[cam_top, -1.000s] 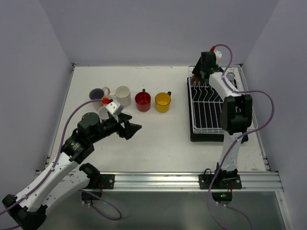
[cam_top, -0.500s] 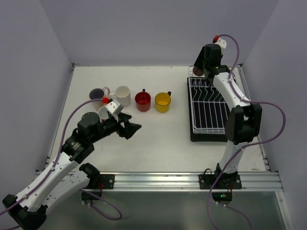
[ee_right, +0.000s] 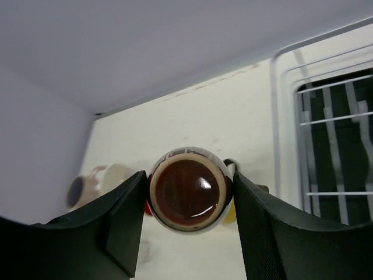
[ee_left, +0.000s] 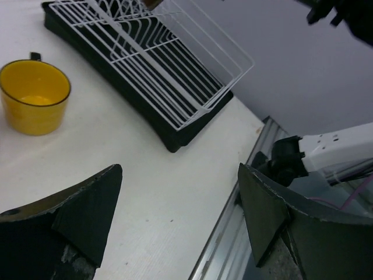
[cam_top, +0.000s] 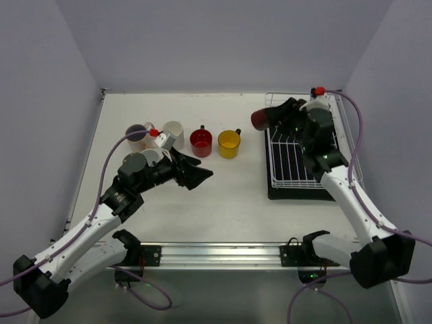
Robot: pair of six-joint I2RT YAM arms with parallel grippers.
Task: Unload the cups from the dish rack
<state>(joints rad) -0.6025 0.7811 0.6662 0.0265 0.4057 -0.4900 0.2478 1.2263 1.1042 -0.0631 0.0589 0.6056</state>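
Where the brown cup (ee_right: 188,189) sits: clamped in the right tool (cam_top: 268,116), above the dish rack's (cam_top: 287,183) far left corner.
Left tool (ee_left: 180,170): fingers spread apart, gripping nothing, over the table (cam_top: 229,202).
Dish rack: along the table's right edge.
Table's left half: yellow cup (cam_top: 229,142), red cup (cam_top: 200,142), white cup (cam_top: 174,131), purple-lined cup (cam_top: 137,131).

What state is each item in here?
left end effector: open, empty.
right end effector: shut on brown cup.
brown cup: gripped, in the air.
dish rack: a cup at the far side.
yellow cup: upright on table, empty.
red cup: upright on table.
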